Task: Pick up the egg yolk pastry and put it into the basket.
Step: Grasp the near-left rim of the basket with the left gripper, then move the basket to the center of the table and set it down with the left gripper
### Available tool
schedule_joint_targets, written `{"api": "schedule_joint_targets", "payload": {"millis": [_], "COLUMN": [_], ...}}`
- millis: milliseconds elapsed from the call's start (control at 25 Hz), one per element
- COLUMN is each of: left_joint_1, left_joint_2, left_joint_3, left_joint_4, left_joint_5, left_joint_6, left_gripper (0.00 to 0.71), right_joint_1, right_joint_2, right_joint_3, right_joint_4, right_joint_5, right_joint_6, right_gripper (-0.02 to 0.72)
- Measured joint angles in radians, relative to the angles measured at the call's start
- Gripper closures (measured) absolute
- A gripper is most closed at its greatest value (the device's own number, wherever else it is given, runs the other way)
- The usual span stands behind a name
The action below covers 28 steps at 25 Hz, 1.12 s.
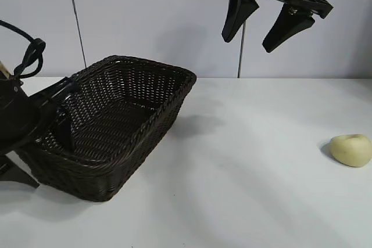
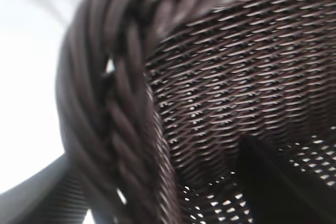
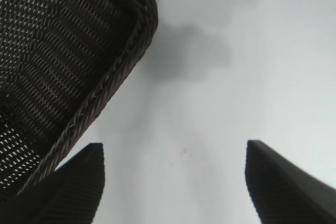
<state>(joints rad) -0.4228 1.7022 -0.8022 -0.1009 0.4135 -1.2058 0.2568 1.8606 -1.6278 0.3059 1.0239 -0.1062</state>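
The egg yolk pastry (image 1: 351, 150), a small pale yellow lump, lies on the white table at the far right. The dark brown wicker basket (image 1: 152, 119) stands at the left. It fills the left wrist view (image 2: 121, 103) and shows at one corner of the right wrist view (image 3: 63, 51). My right gripper (image 1: 247, 42) hangs high above the table, right of the basket and well left of the pastry, open and empty (image 3: 173, 171). My left gripper (image 1: 61, 117) straddles the basket's left rim (image 2: 157, 198), one finger outside and one inside, jaws standing wide apart.
The white table (image 1: 250, 190) spreads between the basket and the pastry. A pale wall with a thin dark vertical seam (image 1: 239, 56) stands behind. The pastry lies near the picture's right edge.
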Motion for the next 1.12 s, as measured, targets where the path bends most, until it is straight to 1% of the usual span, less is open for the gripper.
{"api": "schedule_joint_targets", "payload": {"millis": [80,400,560,640,800,960,1120], "left_joint_1": [0.0,-0.001,0.0,0.009,0.046,0.092,0.112], "left_joint_2": [0.0,-0.004,-0.043,-0.062,-0.103,-0.123,-0.123], "left_joint_3": [-0.001,-0.002,-0.002,-0.002,-0.002,-0.002,-0.039], "left_joint_4": [-0.005,-0.007,-0.04,-0.064,-0.12,-0.218,-0.257], "left_joint_5": [-0.012,0.002,0.024,0.045,0.079,0.116,0.176], "left_joint_6": [-0.007,0.001,0.009,0.034,0.133,0.288,0.46], "left_gripper": [0.612,0.611,0.611,0.611,0.611,0.611,0.611], "right_joint_1": [0.0,0.0,0.0,0.0,0.0,0.0,0.0], "right_joint_2": [0.0,0.0,0.0,0.0,0.0,0.0,0.0], "right_joint_3": [0.0,0.0,0.0,0.0,0.0,0.0,0.0], "right_joint_4": [0.0,0.0,0.0,0.0,0.0,0.0,0.0], "right_joint_5": [0.0,0.001,0.001,0.001,0.001,0.001,0.001], "right_joint_6": [0.0,0.0,0.0,0.0,0.0,0.0,0.0], "right_gripper": [0.164,0.164,0.164,0.164,0.164,0.164,0.164]}}
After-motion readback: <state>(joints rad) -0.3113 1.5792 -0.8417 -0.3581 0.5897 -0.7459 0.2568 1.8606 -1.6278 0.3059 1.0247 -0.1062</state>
